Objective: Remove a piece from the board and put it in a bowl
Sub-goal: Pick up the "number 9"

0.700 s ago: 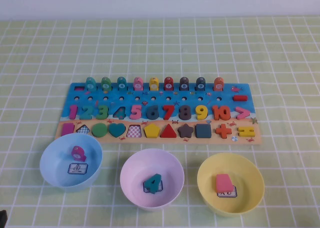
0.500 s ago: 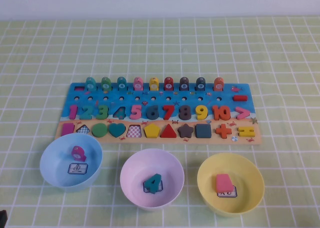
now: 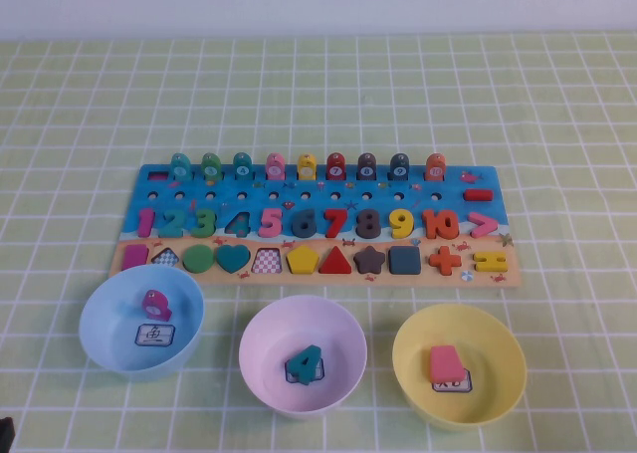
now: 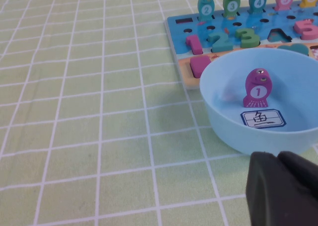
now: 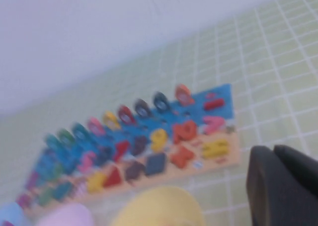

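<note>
The yellow 9 (image 3: 401, 222) sits upright in the board (image 3: 159, 184) number row, right of centre, so the right gripper (image 5: 285, 188), jaws together and raised off the board's right end, is nearer; the left gripper (image 4: 283, 188), jaws together, hovers by the blue bowl (image 4: 223, 124); the pink bowl (image 3: 261, 336) waits on the table just in front of the board

Even, bright, diffuse light fills the high view, which is sharp throughout. The three bowls (image 3: 141, 321) cast only faint, soft shadows on the green checked tablecloth (image 3: 557, 124), with no glare. The left wrist view is clear, though the dark left gripper (image 4: 283, 188) at 5 o'clock is out of focus. The right wrist view is blurred all over: the board (image 5: 134, 146) smears, and the right gripper (image 5: 283, 186) at 4 o'clock is soft.
</note>
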Controlling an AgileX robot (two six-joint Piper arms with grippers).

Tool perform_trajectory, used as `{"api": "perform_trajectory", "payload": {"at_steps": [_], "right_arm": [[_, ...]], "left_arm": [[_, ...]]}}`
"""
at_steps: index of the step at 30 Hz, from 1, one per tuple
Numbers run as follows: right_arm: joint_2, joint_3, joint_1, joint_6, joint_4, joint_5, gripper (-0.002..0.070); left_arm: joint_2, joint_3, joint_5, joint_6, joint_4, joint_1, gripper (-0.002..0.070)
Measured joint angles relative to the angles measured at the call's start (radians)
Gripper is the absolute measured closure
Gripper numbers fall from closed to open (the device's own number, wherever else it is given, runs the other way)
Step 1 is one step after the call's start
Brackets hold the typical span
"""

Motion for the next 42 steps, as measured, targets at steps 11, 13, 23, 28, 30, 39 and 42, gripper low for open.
{"api": "perform_trajectory", "payload": {"at_steps": [11,13,23,28,30,39,42], "right_arm": [[0.0,0.0,0.0,0.0,0.294,-0.234,0.0694],[0.0,0.0,0.0,0.0,0.302,-0.236,0.0694],[0.0,0.0,0.0,0.0,0.346,-0.24,0.0694],[0.0,0.0,0.0,0.0,0.35,-0.23,0.0694],[0.0,0.0,0.0,0.0,0.35,-0.216,0.0694],[0.149,-0.063,0.0,-0.035,0.238,-0.088,0.0694],[0.305,-0.15,0.0,-0.043,0.161,0.002,0.0694]], "left_arm": [[0.0,0.0,0.0,0.0,0.0,0.0,0.068],[0.0,0.0,0.0,0.0,0.0,0.0,0.0679],[0.0,0.0,0.0,0.0,0.0,0.0,0.068],[0.0,0.0,0.0,0.0,0.0,0.0,0.0679],[0.0,0.0,0.0,0.0,0.0,0.0,0.068],[0.0,0.0,0.0,0.0,0.0,0.0,0.068],[0.0,0.0,0.0,0.0,0.0,0.0,0.068]]}}
